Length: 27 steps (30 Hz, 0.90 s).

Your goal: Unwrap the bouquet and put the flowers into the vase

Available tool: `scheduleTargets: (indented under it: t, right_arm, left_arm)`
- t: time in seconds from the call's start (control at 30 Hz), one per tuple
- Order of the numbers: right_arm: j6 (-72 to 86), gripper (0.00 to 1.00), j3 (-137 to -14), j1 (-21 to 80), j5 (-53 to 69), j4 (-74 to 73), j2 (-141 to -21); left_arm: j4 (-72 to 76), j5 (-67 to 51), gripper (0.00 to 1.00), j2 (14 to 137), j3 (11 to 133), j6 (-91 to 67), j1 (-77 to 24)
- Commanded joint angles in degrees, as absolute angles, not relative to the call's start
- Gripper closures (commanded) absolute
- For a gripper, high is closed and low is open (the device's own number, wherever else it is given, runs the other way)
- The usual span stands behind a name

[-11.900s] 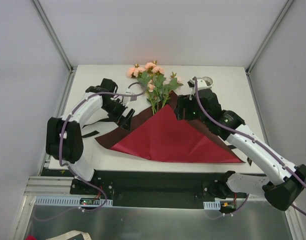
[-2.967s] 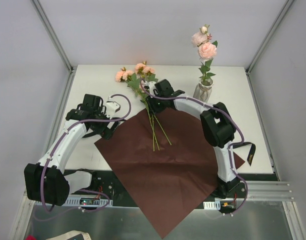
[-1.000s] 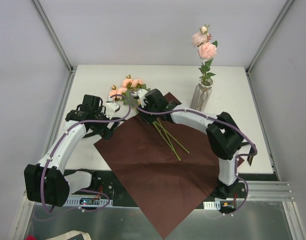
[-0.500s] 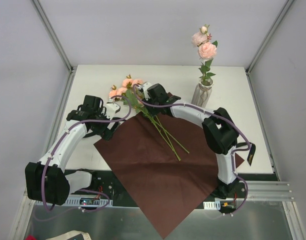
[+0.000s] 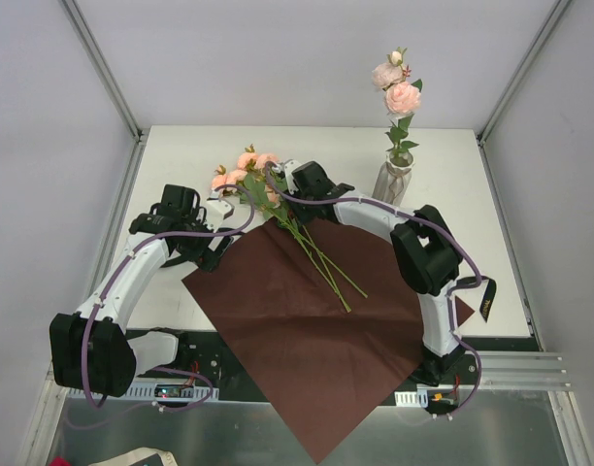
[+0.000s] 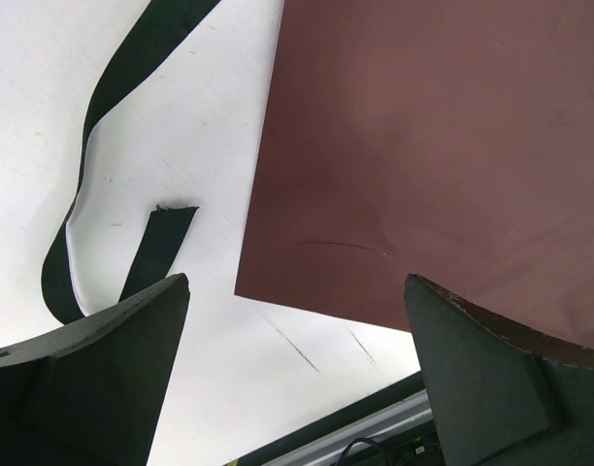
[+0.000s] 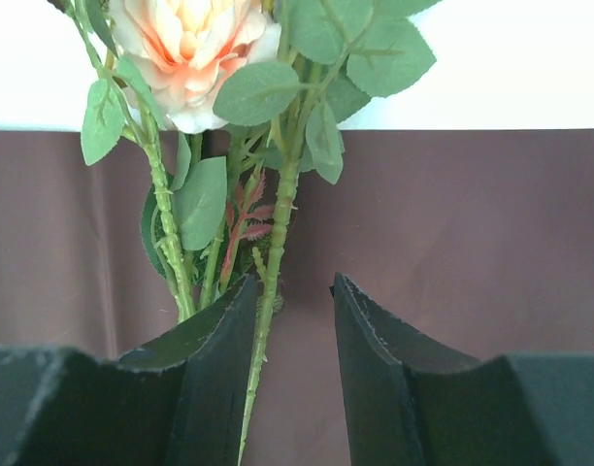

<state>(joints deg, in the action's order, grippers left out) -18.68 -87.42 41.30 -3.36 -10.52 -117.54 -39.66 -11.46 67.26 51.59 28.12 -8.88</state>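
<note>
Partly done: paper (image 5: 307, 330) flat on bench (image 5: 452, 194); some flowers (image 5: 401, 97) in vase (image 5: 390, 180), upper right. Rest lie centre-frame, right gripper (image 7: 295, 286) half-open astride their stems, unclamped; left gripper (image 6: 297, 282) wide, empty.

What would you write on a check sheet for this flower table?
Surface: white table; dark red paper spread flat, overhanging the near edge.
Job's things: vase at far right holds pink blooms; loose flowers lie across the paper.
Clutter: black ribbon beside the paper.
Grippers: left gripper open, empty; right gripper partly open around a stem.
Cables: purple cables along both arms.
Surroundings: grey walls, metal frame.
</note>
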Motion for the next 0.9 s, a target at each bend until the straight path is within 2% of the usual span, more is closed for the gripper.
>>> scheduleTargets:
  t: [0.0,0.27,0.4,0.5,0.6,0.63,0.67,0.73,0.87]
  right_arm:
    - [-17.93,0.6,-86.4,41.66,-1.67,-9.94,-116.72]
    - [-18.54,0.58,-86.47,41.66,-2.55,-10.81,-118.38]
    - [-18.46,0.62,-87.71,41.84,-2.9,-11.26,-119.88]
    - [-18.54,0.69,-88.41,41.92,-2.64,-10.29,-120.14]
    - [-18.54,0.84,-89.73,42.01,-3.08,-10.37,-120.76]
    - [-18.37,0.93,-89.82,42.01,-3.51,-10.28,-120.41]
    - [-18.2,0.96,-89.56,42.1,-3.95,-10.11,-119.8]
    - [-18.02,0.99,-86.68,42.19,-5.79,-7.04,-116.3]
    - [-19.07,0.99,-81.05,43.59,-11.06,-1.68,-108.56]
  left_arm:
    - [-39.46,-11.87,0.07,66.89,51.15,29.44,-8.35]
    - [-39.46,-11.78,0.07,66.88,51.15,29.18,-8.26]
    - [-39.46,-11.6,0.08,66.71,51.15,29.53,-8.26]
    - [-39.46,-11.43,0.08,66.71,51.15,29.62,-8.26]
    - [-39.46,-11.51,0.07,66.62,51.33,29.36,-8.26]
    - [-39.38,-11.51,0.07,66.45,51.5,29.27,-8.26]
    - [-39.46,-11.43,0.08,66.27,51.5,29.27,-8.26]
    - [-39.46,-11.34,0.07,65.66,51.42,29.44,-8.26]
    - [-39.55,-10.99,0.07,65.04,51.24,29.62,-8.26]
